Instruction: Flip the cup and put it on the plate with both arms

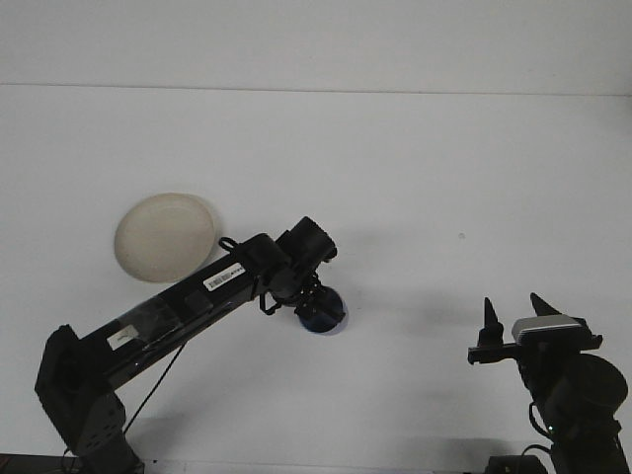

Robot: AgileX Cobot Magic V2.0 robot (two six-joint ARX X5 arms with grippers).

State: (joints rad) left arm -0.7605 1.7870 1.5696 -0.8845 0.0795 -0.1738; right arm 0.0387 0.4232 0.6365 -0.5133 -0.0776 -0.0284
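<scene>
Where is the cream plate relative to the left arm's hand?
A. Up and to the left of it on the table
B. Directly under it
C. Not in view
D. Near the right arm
A: the plate lies up-left of the left hand, which is at the blue cup.
</scene>
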